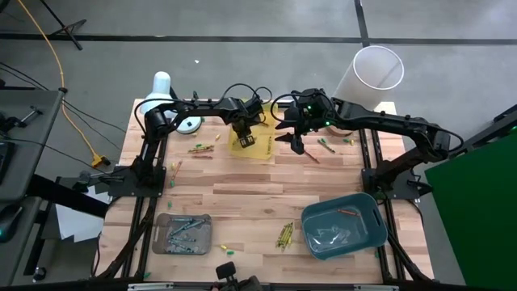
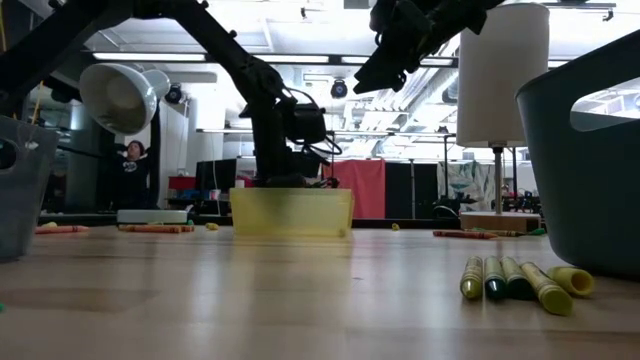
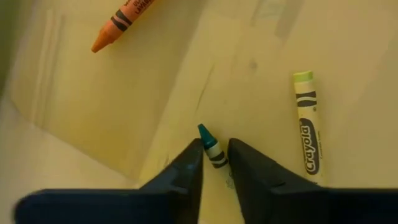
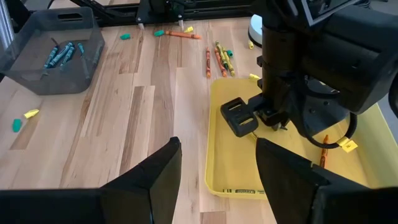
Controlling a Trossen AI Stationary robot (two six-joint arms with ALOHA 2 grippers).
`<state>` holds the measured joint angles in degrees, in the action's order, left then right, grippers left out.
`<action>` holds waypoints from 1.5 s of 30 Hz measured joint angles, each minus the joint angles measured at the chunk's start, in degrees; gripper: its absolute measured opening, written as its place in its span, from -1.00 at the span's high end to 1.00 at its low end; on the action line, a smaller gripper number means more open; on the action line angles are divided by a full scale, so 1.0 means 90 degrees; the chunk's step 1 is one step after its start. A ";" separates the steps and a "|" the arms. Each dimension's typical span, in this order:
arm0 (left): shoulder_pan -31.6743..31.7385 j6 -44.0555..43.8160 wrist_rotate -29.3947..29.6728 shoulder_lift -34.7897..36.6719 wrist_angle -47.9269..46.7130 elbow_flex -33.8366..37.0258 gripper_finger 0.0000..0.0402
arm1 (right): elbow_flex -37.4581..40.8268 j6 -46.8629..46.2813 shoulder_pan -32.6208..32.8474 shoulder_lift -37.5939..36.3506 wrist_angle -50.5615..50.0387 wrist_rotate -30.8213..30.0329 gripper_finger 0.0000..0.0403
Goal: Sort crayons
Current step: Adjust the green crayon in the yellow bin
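My left gripper (image 3: 215, 160) is down inside the yellow tray (image 1: 257, 149) at the table's far middle, closing on a teal-green crayon (image 3: 211, 148). An orange crayon (image 3: 121, 22) and a yellow-green crayon (image 3: 308, 127) lie flat on the tray's floor. My right gripper (image 4: 217, 180) is open and empty. It hovers above the table just right of the yellow tray (image 4: 239, 177) and also shows in the high view (image 1: 292, 139). More crayons lie on the table: a yellow-green group (image 1: 284, 234), some (image 1: 202, 148) left of the yellow tray and some (image 1: 317, 152) right of it. My left gripper is about to pinch the teal-green crayon between its two fingers, near the pointed end (image 3: 214, 154). The crayon's point (image 3: 203, 130) sticks out past the fingertips, and the rest runs back between them. The fingers come from above into the yellow tray. I cannot tell whether the crayon touches the tray floor.
A grey tray (image 1: 161, 242) with blue crayons stands at the near left. A teal tray (image 1: 373, 230) holding an orange crayon stands at the near right. A white cylinder (image 1: 373, 73) and a white lamp (image 1: 160, 87) stand at the far edge.
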<state>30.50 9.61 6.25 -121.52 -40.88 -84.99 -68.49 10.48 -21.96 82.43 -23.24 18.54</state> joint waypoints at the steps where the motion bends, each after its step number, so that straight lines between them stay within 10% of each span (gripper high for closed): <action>1: -0.0002 0.0006 0.0021 0.0002 0.0000 0.0000 0.76 | 0.0000 0.0000 0.0000 0.0000 0.0000 -0.0002 0.01; 26: -0.0108 0.0124 -0.0319 0.1424 0.0888 0.0054 1.00 | 0.0000 0.0041 0.0000 0.0000 0.0023 0.0005 0.01; 35: -0.0109 0.0042 -0.1557 0.3086 0.4628 0.2399 1.00 | 0.0061 0.0525 0.0000 -0.0002 -0.0460 0.0070 0.01; 45: -0.0455 -0.0605 -0.2301 0.4662 0.9820 0.5731 1.00 | 0.2478 -0.0416 -0.0026 0.0007 0.4088 0.0173 0.01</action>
<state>26.40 4.16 -14.46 -79.56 47.49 -33.42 -46.19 6.73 -22.19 82.50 13.55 20.10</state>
